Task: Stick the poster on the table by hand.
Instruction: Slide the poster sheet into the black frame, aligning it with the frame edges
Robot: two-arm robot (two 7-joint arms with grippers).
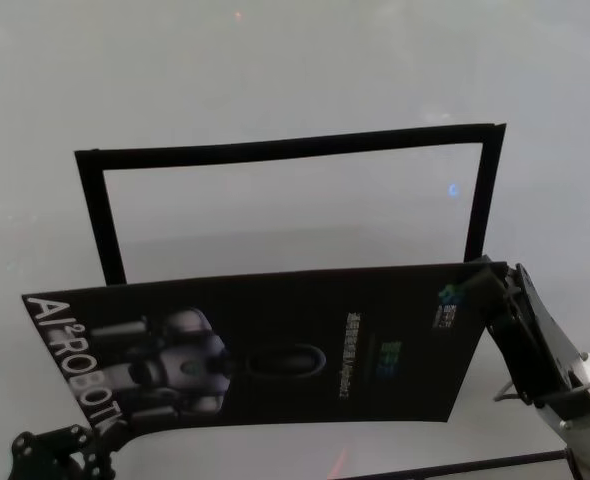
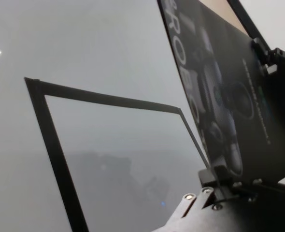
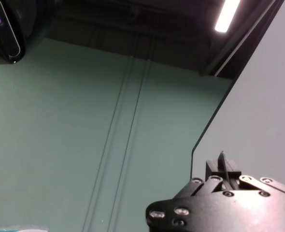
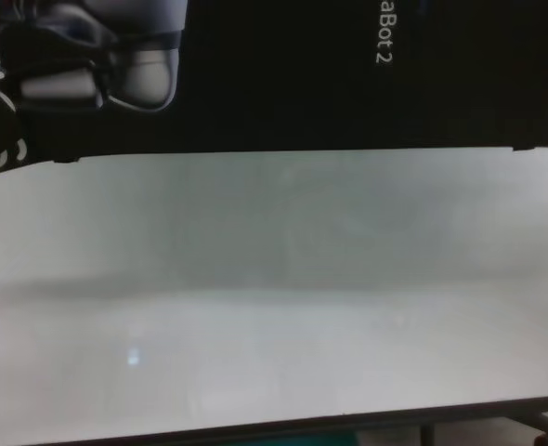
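The poster (image 1: 305, 350) is a black glossy sheet with a grey robot and white lettering. It hangs tilted above the white table (image 1: 275, 60), held at both short ends. My left gripper (image 1: 100, 440) is shut on the end with the large white letters, at the near left. In the left wrist view that gripper (image 2: 215, 186) pinches the sheet's edge, and the poster (image 2: 229, 96) rises away from it. My right gripper (image 1: 485, 282) is shut on the opposite end, near the teal characters. The right wrist view shows its fingers (image 3: 223, 175) closed on a thin sheet edge. The poster (image 4: 302, 74) fills the top of the chest view.
A rectangle of narrow black strips (image 1: 275, 150) lies flat on the table behind and partly under the poster; the left wrist view also shows the strips (image 2: 55, 154). The table's near edge (image 4: 274, 429) is dark, and bare white tabletop (image 4: 274, 307) lies below the poster.
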